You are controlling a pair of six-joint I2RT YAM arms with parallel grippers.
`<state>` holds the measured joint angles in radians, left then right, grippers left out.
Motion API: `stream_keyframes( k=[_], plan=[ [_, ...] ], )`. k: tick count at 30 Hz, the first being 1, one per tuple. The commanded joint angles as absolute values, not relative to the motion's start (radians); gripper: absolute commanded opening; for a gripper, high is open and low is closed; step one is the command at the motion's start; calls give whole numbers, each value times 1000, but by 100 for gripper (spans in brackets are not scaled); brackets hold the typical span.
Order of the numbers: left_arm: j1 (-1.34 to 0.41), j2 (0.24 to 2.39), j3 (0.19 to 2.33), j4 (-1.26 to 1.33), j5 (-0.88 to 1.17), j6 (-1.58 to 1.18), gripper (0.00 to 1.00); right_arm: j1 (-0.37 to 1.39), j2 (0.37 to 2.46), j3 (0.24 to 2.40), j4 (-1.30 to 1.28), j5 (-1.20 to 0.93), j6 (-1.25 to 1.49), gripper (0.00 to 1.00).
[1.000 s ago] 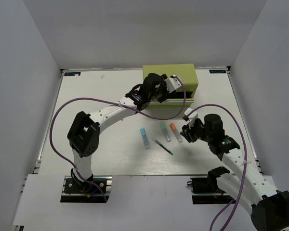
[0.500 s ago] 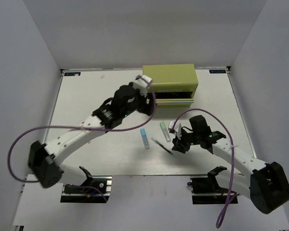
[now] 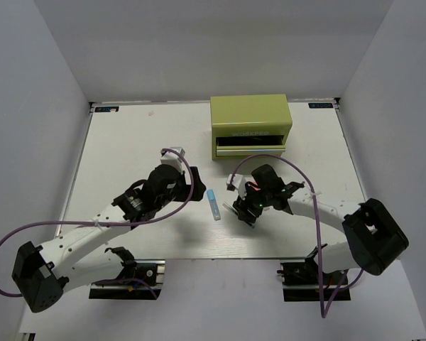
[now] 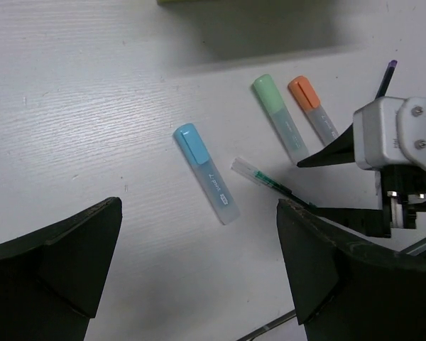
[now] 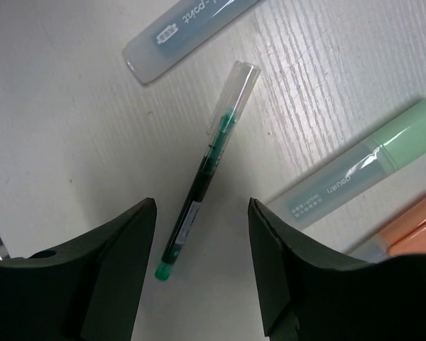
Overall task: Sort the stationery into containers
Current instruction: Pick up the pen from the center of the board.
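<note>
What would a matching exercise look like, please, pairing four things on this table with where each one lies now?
Things:
1. blue-capped marker
2. green pen
3. orange-capped marker
4. tool chest

Places:
A. at the far edge of the table
B. between the open fingers of the right gripper
C. side by side with the green-capped marker
D. left of the green pen in the top view

Pairs: 1-D, 2-B, 3-C, 4-A.

A lab test cell: white table (image 3: 128, 142) boxed by plain walls (image 3: 42, 85).
</note>
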<state>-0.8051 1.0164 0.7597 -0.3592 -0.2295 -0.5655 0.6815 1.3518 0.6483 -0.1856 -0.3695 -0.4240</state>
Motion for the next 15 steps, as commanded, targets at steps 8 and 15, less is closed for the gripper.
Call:
stream_keyframes(
  k=[8,15],
  plan=[
    [-802,919,712,-397,-299,-690,100,761,1499,756,-95,-161,-279,60],
    [-793,908,673,-396,-299,-739,100,807,1543,736,-48,-5,-267,53]
  ],
)
